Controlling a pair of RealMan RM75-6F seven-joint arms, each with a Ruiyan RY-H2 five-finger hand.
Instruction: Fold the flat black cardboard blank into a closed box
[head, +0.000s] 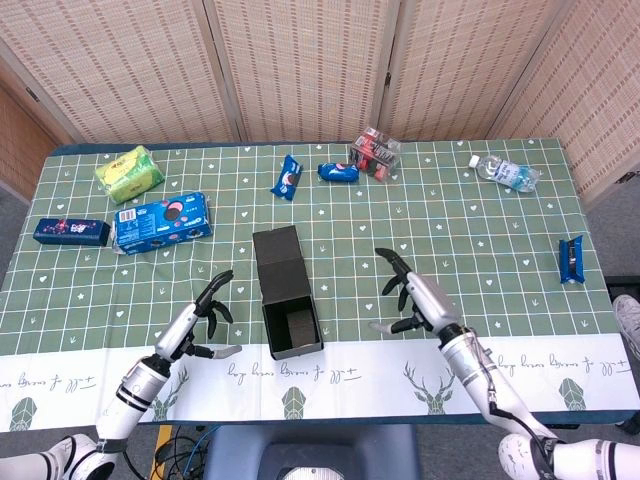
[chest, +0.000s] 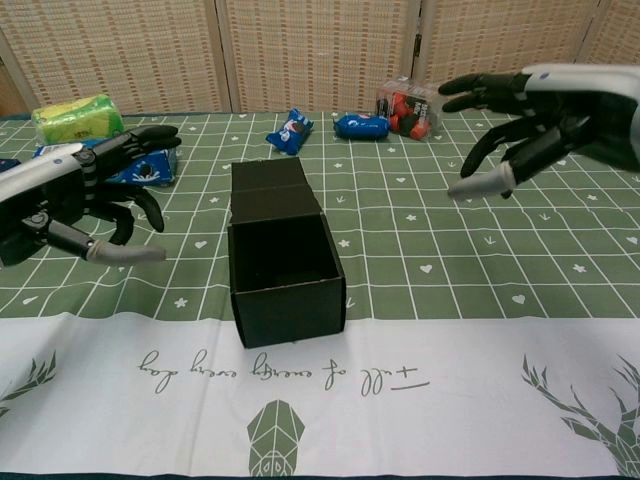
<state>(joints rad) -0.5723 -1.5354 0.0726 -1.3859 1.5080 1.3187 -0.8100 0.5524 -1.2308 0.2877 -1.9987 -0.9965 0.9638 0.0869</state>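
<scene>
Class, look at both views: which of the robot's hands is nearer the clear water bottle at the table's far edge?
Right. The right hand hovers open on the water bottle's side of the black box; the left hand is beyond the box, further away.

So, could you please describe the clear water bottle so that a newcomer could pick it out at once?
Start at the green checked tablecloth and go to its far right corner. There the water bottle lies on its side, alone. It is the only see-through bottle; its nearest neighbour, the small dark blue packet at the right edge, is opaque and flat.
</scene>
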